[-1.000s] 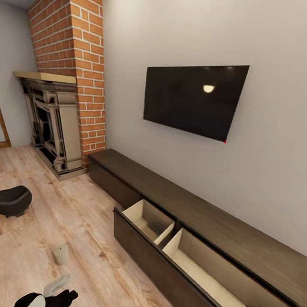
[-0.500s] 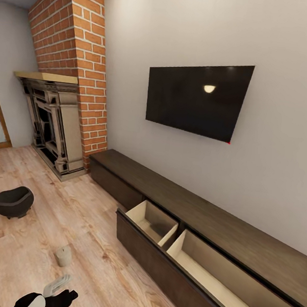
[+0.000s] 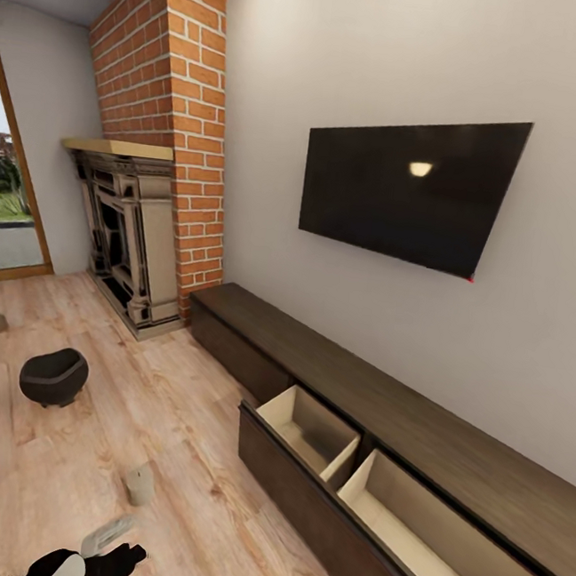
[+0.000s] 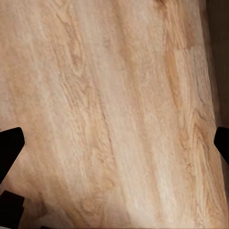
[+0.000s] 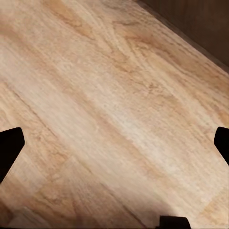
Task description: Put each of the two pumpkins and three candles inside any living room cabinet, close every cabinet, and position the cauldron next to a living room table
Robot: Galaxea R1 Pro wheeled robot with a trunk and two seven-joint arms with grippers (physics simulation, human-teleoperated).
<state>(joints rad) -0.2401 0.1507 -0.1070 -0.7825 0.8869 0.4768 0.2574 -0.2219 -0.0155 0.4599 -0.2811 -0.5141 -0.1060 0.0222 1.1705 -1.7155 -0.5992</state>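
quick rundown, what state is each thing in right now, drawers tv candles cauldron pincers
cabinet: two drawers pulled open, both look empty
candles: three on the floor, nearest upright
cauldron: upright on the floor
television: off, dark screen
left pincer: open, nothing between its fingers
right pincer: open, nothing between its fingers

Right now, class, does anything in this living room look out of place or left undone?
Yes. Candles lie scattered on the wooden floor, and the black cauldron sits out in the open there too. The cabinet has a drawer left pulled open, its pale inside showing.
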